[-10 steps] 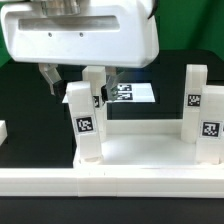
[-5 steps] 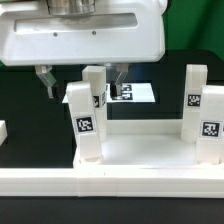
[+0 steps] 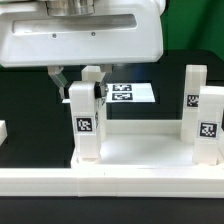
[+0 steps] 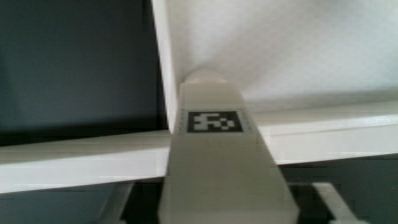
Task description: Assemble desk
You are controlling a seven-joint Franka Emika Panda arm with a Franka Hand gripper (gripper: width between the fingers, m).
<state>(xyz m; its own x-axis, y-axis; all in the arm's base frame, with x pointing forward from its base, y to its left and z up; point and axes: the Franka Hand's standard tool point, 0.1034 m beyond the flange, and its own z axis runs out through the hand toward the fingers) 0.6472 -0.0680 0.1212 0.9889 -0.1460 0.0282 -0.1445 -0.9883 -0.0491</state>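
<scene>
My pincer (image 3: 84, 82), spread wide a second ago, has narrowed onto the front left leg (image 3: 93, 80) standing on the desk top (image 3: 140, 150). The leg's upper end shows between my fingers. The wrist view shows one tagged leg (image 4: 217, 150), blurred.

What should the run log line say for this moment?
stage: leg fitting | gripper: closed around front left leg | desk top: four legs upright | marker board: behind

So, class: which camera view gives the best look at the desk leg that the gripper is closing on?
The wrist view: the leg fills it, tag facing the camera. The exterior view shows that leg almost whole, in front of a farther leg, with the gripper around it.
</scene>
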